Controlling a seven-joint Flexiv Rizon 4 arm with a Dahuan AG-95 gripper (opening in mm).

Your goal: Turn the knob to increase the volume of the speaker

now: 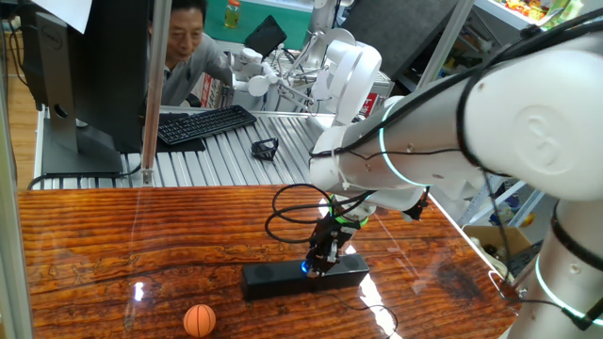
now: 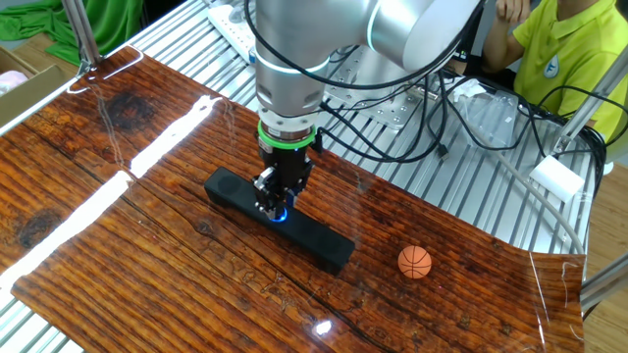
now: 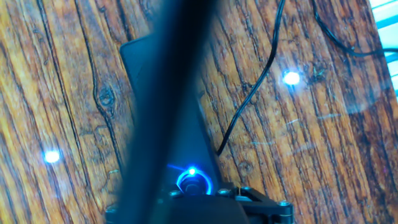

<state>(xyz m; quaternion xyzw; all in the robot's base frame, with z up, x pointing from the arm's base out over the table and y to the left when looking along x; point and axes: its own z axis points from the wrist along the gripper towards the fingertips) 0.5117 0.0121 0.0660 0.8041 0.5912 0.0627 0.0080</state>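
Observation:
The speaker [image 1: 273, 280] is a long black bar lying on the wooden table, also seen in the other fixed view [image 2: 324, 243] and the hand view [image 3: 138, 68]. The knob [image 1: 305, 267] glows blue at the middle of its top [image 2: 281, 214] [image 3: 194, 182]. My gripper [image 1: 320, 262] points straight down onto the knob [image 2: 274, 199], its fingers drawn close around it. In the hand view the gripper [image 3: 194, 190] sits right over the blue ring, and a blurred dark strip crosses the frame and hides part of the speaker.
A thin black cable [image 1: 292, 212] loops on the table in front of the speaker [image 3: 255, 87]. A small orange basketball [image 1: 199, 320] lies near the front [image 2: 414, 262]. A keyboard [image 1: 203, 123], a monitor [image 1: 85, 66] and a person [image 1: 184, 47] are beyond the wooden top.

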